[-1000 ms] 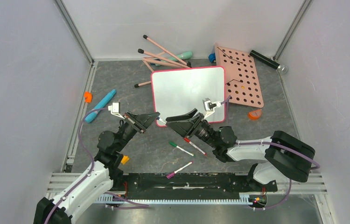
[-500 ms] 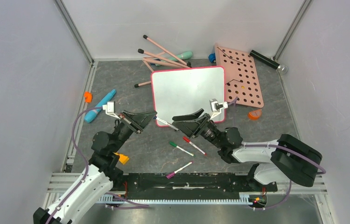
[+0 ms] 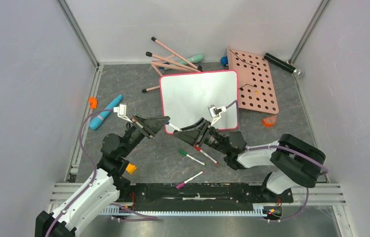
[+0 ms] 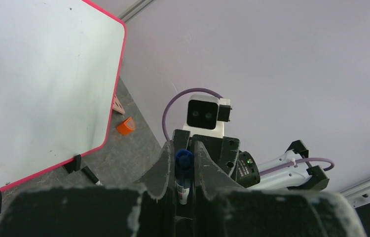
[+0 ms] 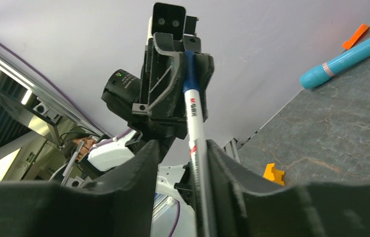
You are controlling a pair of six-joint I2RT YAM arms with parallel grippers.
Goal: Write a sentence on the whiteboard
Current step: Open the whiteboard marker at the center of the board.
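Only one piece of print is partly legible. In the right wrist view, red lettering is seen running along the white barrel of the blue-capped marker [image 5: 196,111], just below the blue cap. A capital "M" can be made out at its start, and the letters after it are too blurred to be read with certainty. A second small red mark lower on the same barrel cannot be read. In the left wrist view the same marker [image 4: 183,173] is seen end-on, and only unreadable specks of red and blue are shown on it. No writing can be read on the whiteboard [image 3: 199,98].
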